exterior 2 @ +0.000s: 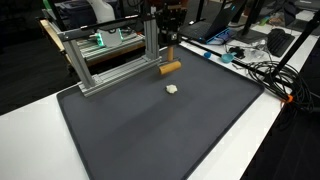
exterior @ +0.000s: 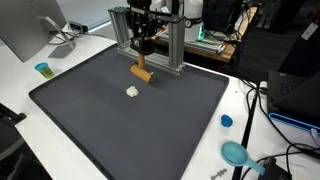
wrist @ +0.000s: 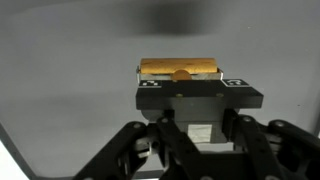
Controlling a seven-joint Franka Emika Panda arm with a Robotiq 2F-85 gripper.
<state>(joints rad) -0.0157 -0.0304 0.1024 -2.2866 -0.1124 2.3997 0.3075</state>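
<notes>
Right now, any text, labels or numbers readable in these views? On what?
No text is legible in any view.
White label on the hand, wrist view: too blurred to read.
Black-and-white marks at its tips: patterns only, no characters I can make out.
Wooden roller and dark mat: no print visible.

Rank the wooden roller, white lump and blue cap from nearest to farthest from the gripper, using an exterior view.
1. The wooden roller, held in the gripper, near the far edge of the mat.
2. The white lump, mid-mat.
3. The blue cap, off the mat, on the white table.
</notes>
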